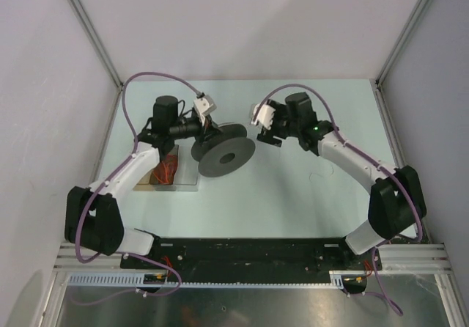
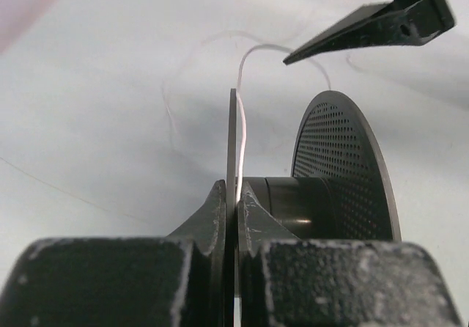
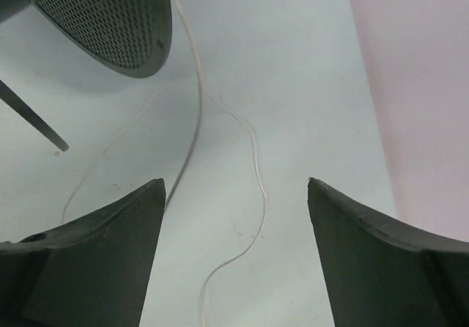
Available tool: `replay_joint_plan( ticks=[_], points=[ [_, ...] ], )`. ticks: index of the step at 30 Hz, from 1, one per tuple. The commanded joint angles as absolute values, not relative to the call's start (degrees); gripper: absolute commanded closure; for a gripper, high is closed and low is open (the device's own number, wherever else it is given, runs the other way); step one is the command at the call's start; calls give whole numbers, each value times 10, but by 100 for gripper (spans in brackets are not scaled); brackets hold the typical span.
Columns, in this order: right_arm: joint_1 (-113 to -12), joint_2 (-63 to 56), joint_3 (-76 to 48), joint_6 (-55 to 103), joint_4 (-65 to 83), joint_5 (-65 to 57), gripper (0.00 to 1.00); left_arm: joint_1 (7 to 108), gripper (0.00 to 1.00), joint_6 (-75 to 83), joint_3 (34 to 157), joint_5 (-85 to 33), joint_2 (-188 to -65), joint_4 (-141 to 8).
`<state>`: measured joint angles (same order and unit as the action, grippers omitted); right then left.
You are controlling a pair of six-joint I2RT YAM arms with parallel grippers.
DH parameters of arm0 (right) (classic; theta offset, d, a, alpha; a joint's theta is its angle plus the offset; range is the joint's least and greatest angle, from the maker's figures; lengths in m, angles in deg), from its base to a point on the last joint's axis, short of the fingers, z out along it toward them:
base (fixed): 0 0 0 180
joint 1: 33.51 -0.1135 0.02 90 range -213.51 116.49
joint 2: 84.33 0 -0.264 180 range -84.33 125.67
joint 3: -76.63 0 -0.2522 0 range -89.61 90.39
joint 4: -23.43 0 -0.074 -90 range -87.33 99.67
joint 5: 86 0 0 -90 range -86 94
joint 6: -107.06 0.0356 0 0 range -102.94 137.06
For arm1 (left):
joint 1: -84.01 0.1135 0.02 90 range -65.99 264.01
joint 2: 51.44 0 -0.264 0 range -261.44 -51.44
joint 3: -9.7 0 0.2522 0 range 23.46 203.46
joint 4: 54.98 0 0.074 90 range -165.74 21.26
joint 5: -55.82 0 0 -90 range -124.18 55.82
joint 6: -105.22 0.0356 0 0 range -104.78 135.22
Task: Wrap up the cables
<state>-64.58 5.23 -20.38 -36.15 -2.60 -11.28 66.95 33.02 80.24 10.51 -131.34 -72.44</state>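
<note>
The black spool (image 1: 223, 155) is held up above the table's middle left. My left gripper (image 1: 207, 131) is shut on the spool's thin flange (image 2: 233, 136), just in front of its hub (image 2: 289, 202). The perforated flange (image 2: 344, 166) stands to the right. The thin white cable (image 2: 241, 122) rises along the held flange and arcs right. My right gripper (image 1: 265, 130) is open and empty, just right of the spool; one of its fingers (image 2: 366, 26) shows in the left wrist view. In the right wrist view the cable (image 3: 256, 166) lies loose on the table between the open fingertips (image 3: 236, 188).
A clear tray (image 1: 170, 171) with red-orange items lies left of the spool, beside my left arm. Enclosure walls stand on the left, right and back. A black rail (image 1: 249, 257) runs along the near edge.
</note>
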Motion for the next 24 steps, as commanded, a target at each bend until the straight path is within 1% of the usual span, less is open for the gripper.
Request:
replay_joint_plan(
  ticks=[1, 4, 7, 10, 15, 20, 24],
  points=[
    [-589, -19, -193, -237, 3, -202, 14, 667, 100, 260, 891, 112, -1263, -692],
    [-533, -51, -193, -158, 42, -251, 6, 667, 100, 228, 932, 113, -1259, -696],
    [-497, -71, -193, -128, 52, -298, 4, 667, 100, 202, 968, 112, -1261, -698],
    [-489, -86, -193, -142, 31, -323, 3, 666, 100, 180, 997, 119, -1266, -698],
    [-487, -97, -193, -138, 34, -352, 7, 656, 100, 219, 1003, 138, -1263, -697],
    [-500, -116, -193, -106, 112, -376, 13, 646, 100, 308, 954, 162, -1240, -699],
    [-521, -132, -193, -111, 135, -383, 15, 634, 100, 366, 918, 168, -1223, -706]
  ],
)
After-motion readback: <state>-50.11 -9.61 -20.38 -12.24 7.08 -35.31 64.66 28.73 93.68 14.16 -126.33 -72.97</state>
